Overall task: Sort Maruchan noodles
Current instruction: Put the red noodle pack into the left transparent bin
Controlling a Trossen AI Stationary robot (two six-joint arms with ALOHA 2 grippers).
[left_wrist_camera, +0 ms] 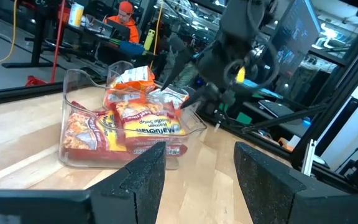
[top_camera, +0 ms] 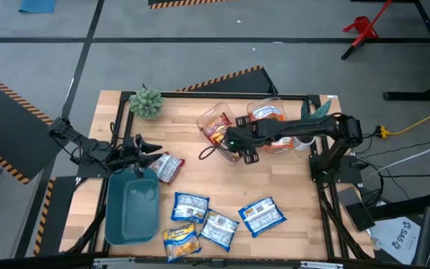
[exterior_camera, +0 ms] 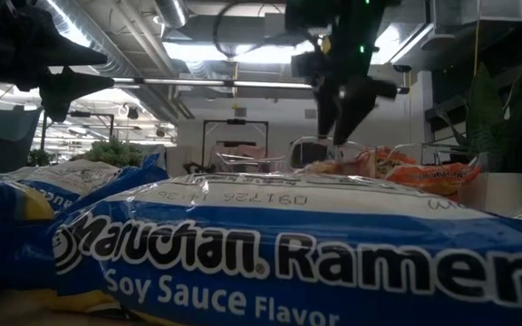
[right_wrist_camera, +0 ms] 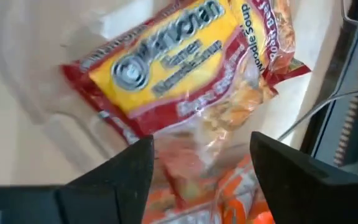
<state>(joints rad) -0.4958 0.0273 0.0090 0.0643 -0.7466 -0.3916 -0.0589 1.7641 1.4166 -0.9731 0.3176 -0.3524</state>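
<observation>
My right gripper point(top_camera: 232, 143) point(right_wrist_camera: 201, 152) hangs open above a clear tub point(top_camera: 216, 128) that holds red-and-yellow Maruchan packets point(right_wrist_camera: 166, 62); its fingers touch nothing. A second clear tub point(top_camera: 269, 119) beside it holds orange packets point(right_wrist_camera: 241, 202). My left gripper point(top_camera: 149, 149) point(left_wrist_camera: 197, 168) is open over the table's left side, just left of a red-brown packet point(top_camera: 168, 167) lying flat on the wood. Three blue packets point(top_camera: 190, 205) point(top_camera: 219, 229) point(top_camera: 262, 216) and a yellow one point(top_camera: 180, 241) lie flat near the near edge. One blue packet point(exterior_camera: 279, 254) fills the low view.
A teal bin point(top_camera: 131, 205) sits at the near left corner beside the blue packets. A small green plant point(top_camera: 146, 103) stands at the far left corner. Bare wood lies in the table's middle and right. A person in an orange cap point(left_wrist_camera: 124, 18) sits beyond the table.
</observation>
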